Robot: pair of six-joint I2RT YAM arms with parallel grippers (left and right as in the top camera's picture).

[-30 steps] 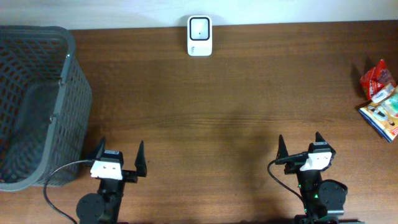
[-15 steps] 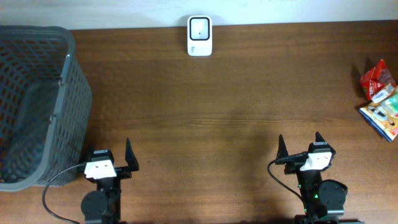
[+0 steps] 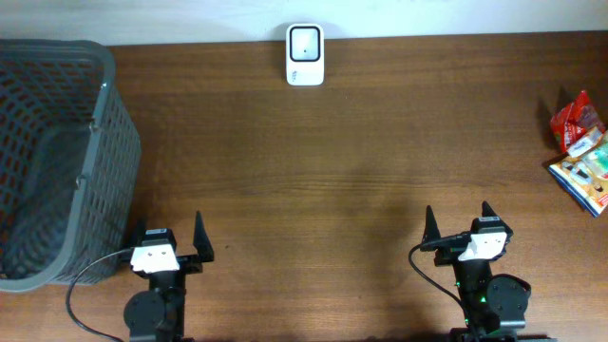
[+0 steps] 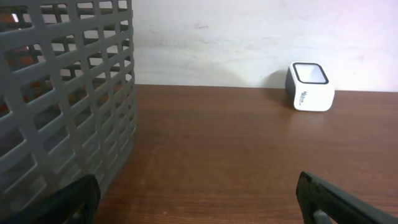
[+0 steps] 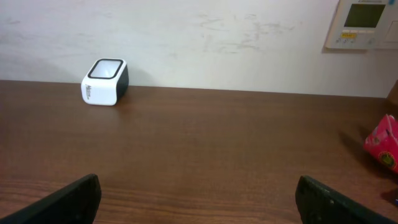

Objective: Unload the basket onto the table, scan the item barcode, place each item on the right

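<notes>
The white barcode scanner (image 3: 305,54) stands at the far edge of the table, also seen in the left wrist view (image 4: 309,87) and the right wrist view (image 5: 104,82). Two packaged items lie at the right edge: a red packet (image 3: 577,122) and a blue and white packet (image 3: 584,176). The red packet (image 5: 384,142) shows partly in the right wrist view. My left gripper (image 3: 169,235) (image 4: 199,205) is open and empty at the front left, beside the basket. Also open and empty, my right gripper (image 3: 458,218) (image 5: 199,205) sits at the front right, far from the items.
A tall grey mesh basket (image 3: 47,161) (image 4: 62,93) fills the left end of the table, close to my left gripper. A white wall runs behind the table, with a control panel (image 5: 364,23) on it at the right.
My left gripper has shifted a little left toward the basket and turned; it has held still for the last half second. The right arm has not moved.
</notes>
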